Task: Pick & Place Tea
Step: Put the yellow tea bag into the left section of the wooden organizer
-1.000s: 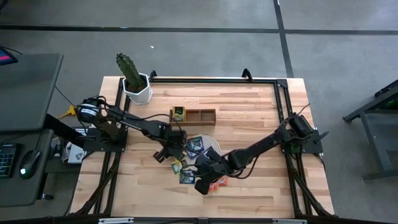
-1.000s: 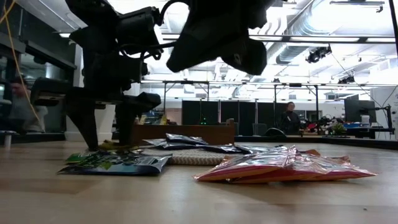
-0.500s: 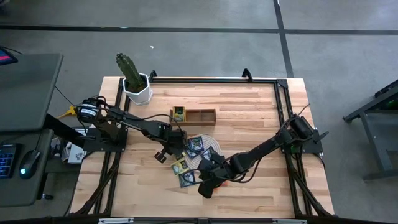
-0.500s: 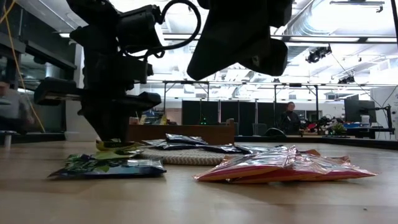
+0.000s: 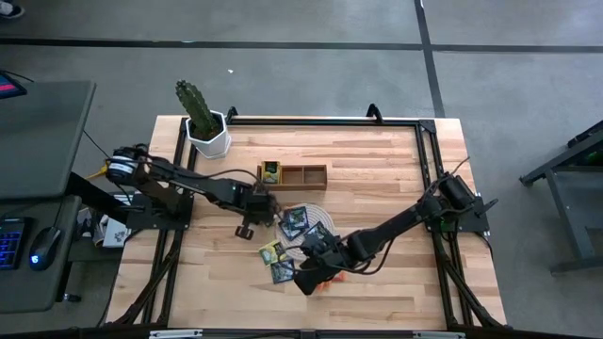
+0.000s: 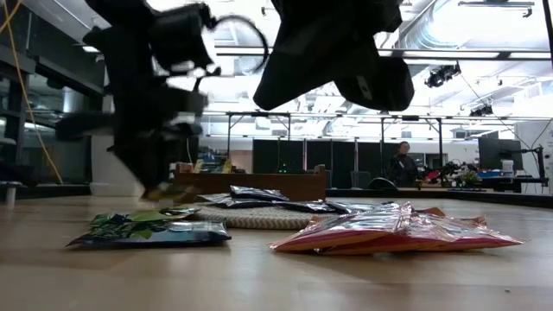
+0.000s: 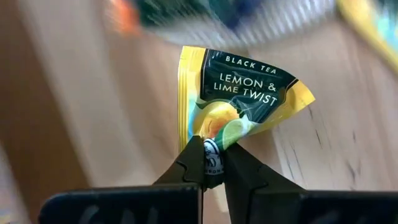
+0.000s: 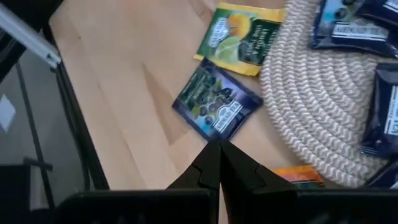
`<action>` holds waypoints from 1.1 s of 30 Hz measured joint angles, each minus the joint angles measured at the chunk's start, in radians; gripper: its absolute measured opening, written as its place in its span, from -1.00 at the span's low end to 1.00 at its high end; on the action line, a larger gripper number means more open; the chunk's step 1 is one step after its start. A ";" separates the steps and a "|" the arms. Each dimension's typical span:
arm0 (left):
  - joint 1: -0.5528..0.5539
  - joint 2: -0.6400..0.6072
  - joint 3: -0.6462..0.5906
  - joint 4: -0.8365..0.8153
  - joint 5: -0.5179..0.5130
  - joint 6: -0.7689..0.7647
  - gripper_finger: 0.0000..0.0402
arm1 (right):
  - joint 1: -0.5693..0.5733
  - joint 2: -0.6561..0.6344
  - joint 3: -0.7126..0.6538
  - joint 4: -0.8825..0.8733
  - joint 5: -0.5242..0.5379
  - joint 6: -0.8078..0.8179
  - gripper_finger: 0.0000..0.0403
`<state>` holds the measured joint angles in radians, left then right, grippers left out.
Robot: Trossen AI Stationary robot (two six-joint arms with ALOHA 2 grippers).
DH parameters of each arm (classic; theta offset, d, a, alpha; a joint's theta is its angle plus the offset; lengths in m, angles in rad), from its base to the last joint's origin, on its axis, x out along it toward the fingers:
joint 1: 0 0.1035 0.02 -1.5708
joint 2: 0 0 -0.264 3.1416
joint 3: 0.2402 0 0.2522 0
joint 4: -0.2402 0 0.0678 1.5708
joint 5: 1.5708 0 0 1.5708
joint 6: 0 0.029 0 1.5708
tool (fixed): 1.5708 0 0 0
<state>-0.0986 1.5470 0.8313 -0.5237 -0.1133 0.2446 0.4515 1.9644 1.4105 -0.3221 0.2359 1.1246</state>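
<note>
- Since a second ago my left gripper (image 7: pixel 213 163) has clamped onto a yellow sachet (image 7: pixel 239 93) and lifted it clear of the wood; my right gripper (image 8: pixel 219 163) has stayed near the orange sachets.
- Only my left wrist view reads the pinched packet: black tea, lemon and lime, held by one corner between the fingertips.
- From the low view I get a blurred left arm and a heap of orange-red sachets (image 6: pixel 397 229) in front, which the right arm mostly hides from above.
- From above, the wooden tray (image 5: pixel 306 175) holds one yellow sachet in its left compartment; the other two look bare.
- On the woven mat (image 8: pixel 311 112) lie dark blue sachets (image 8: pixel 339 22).
- My right gripper is clenched on nothing, hovering just over a blue sachet (image 8: pixel 216 101), with another yellow one (image 8: pixel 239 38) beyond it.
</note>
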 joint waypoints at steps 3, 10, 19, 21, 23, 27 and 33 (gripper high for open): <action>-0.001 -0.033 0.001 0.049 -0.032 -0.051 -0.91 | -0.002 -0.006 0.000 0.005 0.050 0.021 -1.00; -0.045 -0.092 0.005 0.121 -0.196 -0.193 -0.91 | -0.006 -0.082 0.000 -0.047 0.272 0.075 -1.00; -0.180 -0.157 0.006 0.229 -0.546 -0.435 -0.91 | -0.006 -0.156 0.000 -0.110 0.502 0.023 -1.00; -0.203 -0.178 0.006 0.246 -0.610 -0.476 -0.91 | -0.006 -0.156 0.000 -0.109 0.529 0.020 -1.00; -0.224 -0.196 0.006 0.251 -0.669 -0.517 -0.91 | -0.001 -0.156 0.000 -0.095 0.577 0.002 -1.00; -0.260 -0.217 0.006 0.255 -0.775 -0.585 -0.91 | 0.003 -0.156 0.000 0.007 0.639 -0.103 -0.96; -0.270 -0.220 0.006 0.383 -0.830 -0.586 -0.92 | -0.035 -0.156 0.000 0.201 0.572 -0.324 -0.71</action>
<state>-0.3689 1.3266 0.8376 -0.1410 -0.9434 -0.3414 0.4164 1.8084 1.4105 -0.1209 0.8080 0.8005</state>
